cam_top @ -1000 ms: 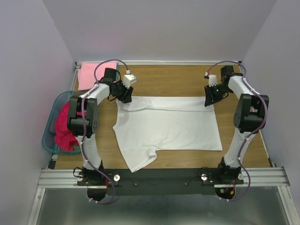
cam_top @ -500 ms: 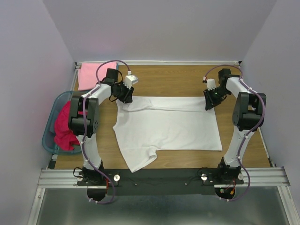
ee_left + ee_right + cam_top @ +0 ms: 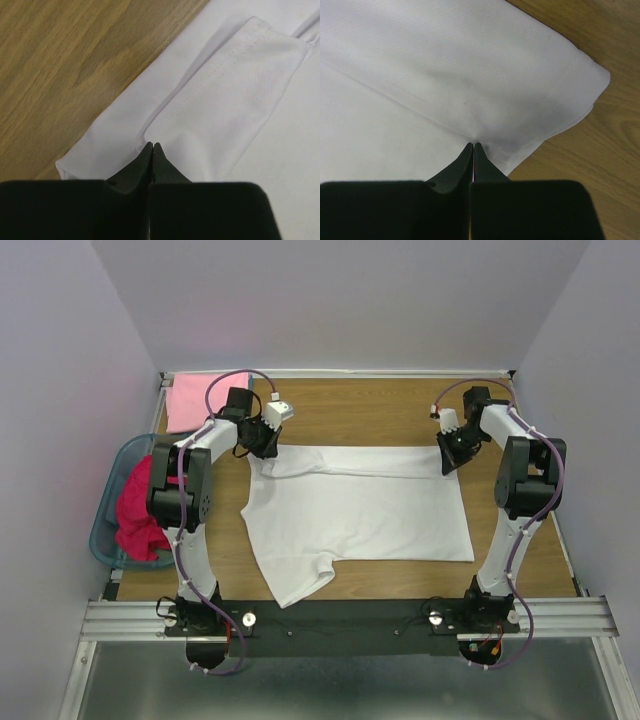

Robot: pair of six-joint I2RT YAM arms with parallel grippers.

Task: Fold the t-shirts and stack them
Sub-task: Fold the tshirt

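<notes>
Top external: left end effector (image 3: 152,146) and right end effector (image 3: 472,145), jaws hidden there, pinch the white t-shirt (image 3: 360,505).

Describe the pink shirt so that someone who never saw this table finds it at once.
Look at the wooden table and go to its far left corner. The light pink t-shirt lies there as a flat, neat rectangle. The white t-shirt is spread open in the middle, and the magenta t-shirt is bunched in the teal basket.

The wooden table (image 3: 400,410) carries a spread white t-shirt (image 3: 370,510) and a folded pink t-shirt (image 3: 190,400).
</notes>
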